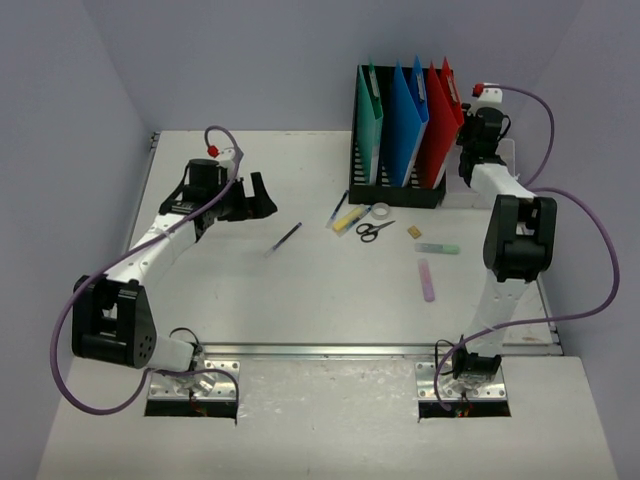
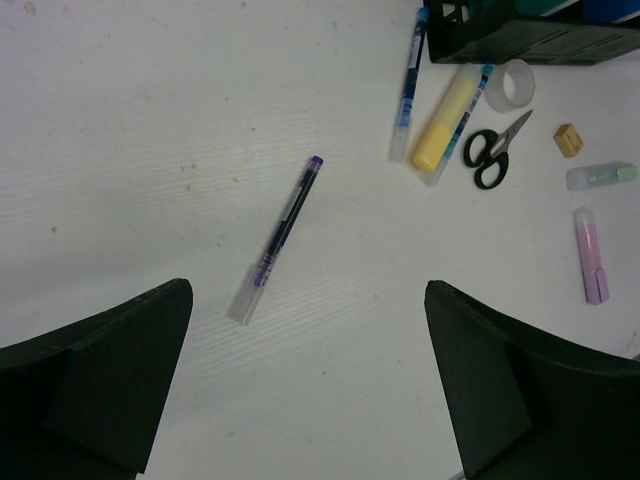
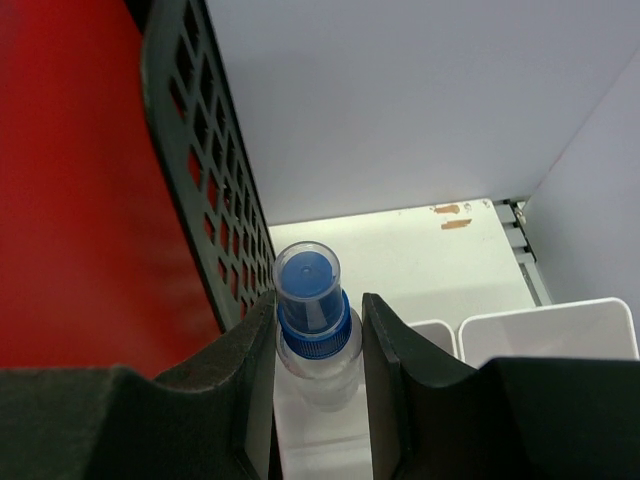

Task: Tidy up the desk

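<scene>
Layout before the next pick. We see the desk (image 1: 300, 290), white and flat, spread beneath both arms and filling the middle of the top view, with a metal rail along its near edge. Toward its far right stands the black file holder (image 1: 395, 190), with teal, blue and red folders upright in it. Just right of the holder, the right gripper (image 3: 318, 330) has its fingers pressed on either side of a small clear bottle (image 3: 308, 285) with a blue cap, above the white compartments of a box (image 3: 550, 330). We read this as a grip on the bottle.

The left gripper (image 1: 256, 198) hangs over the left half of the desk, fingers spread wide and nothing between them. Ahead of it, apart from everything else, lies a purple pen (image 2: 276, 238). In the left wrist view its long axis runs from lower left to upper right, steep enough that the fingers would close nearly across it. We judge the left arm the nearer to this pen, needing only a reach forward and down.

The smaller things, namely scissors (image 2: 492, 150), yellow highlighter (image 2: 445, 125), blue pen (image 2: 408, 90) and tape roll (image 2: 515, 85), lie just in front of the holder, well apart from the purple pen.
</scene>
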You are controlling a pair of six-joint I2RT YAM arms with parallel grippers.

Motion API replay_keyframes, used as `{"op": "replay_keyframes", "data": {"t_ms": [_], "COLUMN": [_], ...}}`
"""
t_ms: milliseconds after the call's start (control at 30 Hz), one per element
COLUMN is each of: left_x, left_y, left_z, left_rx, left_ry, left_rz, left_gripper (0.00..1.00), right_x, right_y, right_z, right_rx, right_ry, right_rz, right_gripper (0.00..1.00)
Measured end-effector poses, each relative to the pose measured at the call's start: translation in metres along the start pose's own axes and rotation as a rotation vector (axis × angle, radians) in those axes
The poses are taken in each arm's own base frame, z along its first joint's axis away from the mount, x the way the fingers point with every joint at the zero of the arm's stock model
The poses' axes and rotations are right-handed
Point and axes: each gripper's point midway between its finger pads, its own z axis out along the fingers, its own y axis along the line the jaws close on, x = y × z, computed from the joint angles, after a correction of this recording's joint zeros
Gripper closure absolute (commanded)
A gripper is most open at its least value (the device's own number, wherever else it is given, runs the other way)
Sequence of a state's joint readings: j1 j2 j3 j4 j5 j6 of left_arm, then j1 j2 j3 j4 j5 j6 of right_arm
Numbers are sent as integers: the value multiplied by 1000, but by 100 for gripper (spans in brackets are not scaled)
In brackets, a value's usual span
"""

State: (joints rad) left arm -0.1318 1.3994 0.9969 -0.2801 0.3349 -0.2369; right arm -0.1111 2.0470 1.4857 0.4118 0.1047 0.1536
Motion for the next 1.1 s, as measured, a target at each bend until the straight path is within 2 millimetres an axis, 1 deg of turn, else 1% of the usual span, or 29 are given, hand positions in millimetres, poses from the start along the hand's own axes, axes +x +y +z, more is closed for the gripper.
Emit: {"op": "replay_keyframes", "data": {"t_ms": [100, 200, 267, 300, 333, 367, 400, 433, 500, 533, 567, 600, 633, 667, 767, 800, 867, 933, 1033, 1100], "left_x": [5, 9, 13, 15, 17, 19, 22, 26, 31, 33, 38, 42, 43, 44, 45, 46, 48, 49, 60, 70], "left_y": [5, 9, 12, 13, 14, 13, 12, 9, 4, 2, -2, -4, -5, -6, -4, -2, 2, 7, 13, 16], "left_z": [4, 11, 16, 18, 21, 24, 27, 30, 36, 38, 42, 46, 51, 57, 75, 80, 89, 100, 113, 121], "left_rx": [-12, -21, -34, -41, -50, -59, -67, -74, -84, -89, -91, -96, -103, -111, -134, -146, -168, -194, -223, -235], "left_ry": [16, 30, 40, 43, 47, 53, 56, 64, 72, 76, 90, 101, 111, 121, 149, 162, 182, 198, 246, 279], "left_rz": [1, 10, 22, 34, 50, 72, 97, 128, 184, 210, 241, 270, 296, 321, 378, 393, 420, 439, 475, 493], "left_gripper": [0, 1, 3, 5, 6, 7, 9, 11, 18, 21, 22, 26, 31, 35, 43, 48, 56, 65, 70, 72], "right_x": [6, 11, 15, 17, 19, 20, 21, 22, 24, 24, 25, 25, 25, 26, 26, 25, 23, 16, -12, -36], "right_y": [-6, -13, -17, -20, -22, -24, -26, -27, -29, -30, -30, -30, -29, -28, -24, -22, -17, -12, -2, 6], "right_z": [3, 5, 6, 7, 7, 8, 9, 9, 9, 9, 9, 9, 9, 9, 7, 5, -5, -22, -52, -78], "right_rx": [10, 21, 28, 31, 35, 37, 40, 42, 43, 43, 42, 38, 32, 26, -1, -12, -40, -70, -135, -187], "right_ry": [8, 16, 23, 27, 32, 34, 36, 38, 44, 46, 47, 50, 52, 54, 67, 68, 78, 83, 44, -1], "right_rz": [2, 4, 8, 11, 14, 17, 21, 25, 33, 36, 40, 45, 49, 52, 60, 61, 62, 61, 49, 30], "right_gripper": [99, 93, 83, 75, 72, 72, 64, 60, 41, 36, 32, 29, 27, 26, 22, 22, 22, 22, 21, 21]}}
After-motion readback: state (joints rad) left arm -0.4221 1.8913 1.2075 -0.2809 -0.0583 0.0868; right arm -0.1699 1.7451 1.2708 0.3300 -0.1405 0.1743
